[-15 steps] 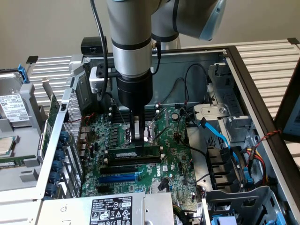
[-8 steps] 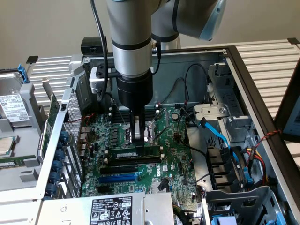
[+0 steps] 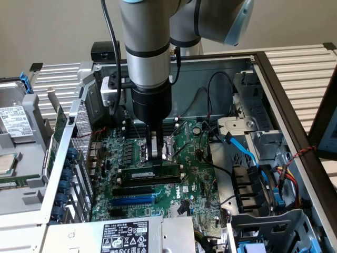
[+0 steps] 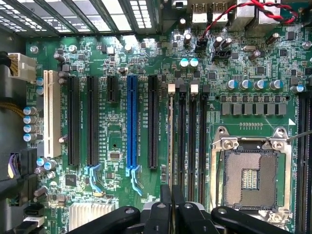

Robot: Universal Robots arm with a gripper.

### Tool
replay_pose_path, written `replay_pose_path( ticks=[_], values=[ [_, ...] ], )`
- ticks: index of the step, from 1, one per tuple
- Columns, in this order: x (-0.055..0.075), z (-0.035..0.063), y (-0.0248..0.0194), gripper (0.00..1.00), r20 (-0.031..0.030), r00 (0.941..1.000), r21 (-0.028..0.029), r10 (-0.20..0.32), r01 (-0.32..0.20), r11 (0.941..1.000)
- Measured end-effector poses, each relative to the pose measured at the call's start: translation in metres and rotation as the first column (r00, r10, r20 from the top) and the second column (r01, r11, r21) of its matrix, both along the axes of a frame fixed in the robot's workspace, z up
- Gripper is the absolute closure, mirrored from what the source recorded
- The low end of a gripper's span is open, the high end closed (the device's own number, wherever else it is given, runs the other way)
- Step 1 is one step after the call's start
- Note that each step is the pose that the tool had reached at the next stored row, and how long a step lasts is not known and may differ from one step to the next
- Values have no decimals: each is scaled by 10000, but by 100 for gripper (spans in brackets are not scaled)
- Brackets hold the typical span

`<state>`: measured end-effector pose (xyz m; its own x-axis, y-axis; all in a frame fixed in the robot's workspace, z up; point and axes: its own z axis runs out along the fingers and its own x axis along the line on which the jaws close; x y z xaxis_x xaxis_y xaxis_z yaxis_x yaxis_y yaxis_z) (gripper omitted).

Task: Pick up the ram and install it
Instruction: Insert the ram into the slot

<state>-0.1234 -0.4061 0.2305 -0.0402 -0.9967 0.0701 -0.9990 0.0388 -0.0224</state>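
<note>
- Standing edge-up on the motherboard near the blue expansion slot, the ram looked aligned for seating.
- The gripper, nearly closed, pinched its top edge, apparently keeping it upright.
- A blue cable lay well apart.

Green ram upright on motherboard
</note>
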Motion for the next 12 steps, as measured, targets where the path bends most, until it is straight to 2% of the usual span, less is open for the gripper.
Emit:
replay_pose_path(
  ticks=[12],
  values=[
    [-25, -12, 8, 87, 2, 10000, 0, 1, -1, 10000]
  ],
)
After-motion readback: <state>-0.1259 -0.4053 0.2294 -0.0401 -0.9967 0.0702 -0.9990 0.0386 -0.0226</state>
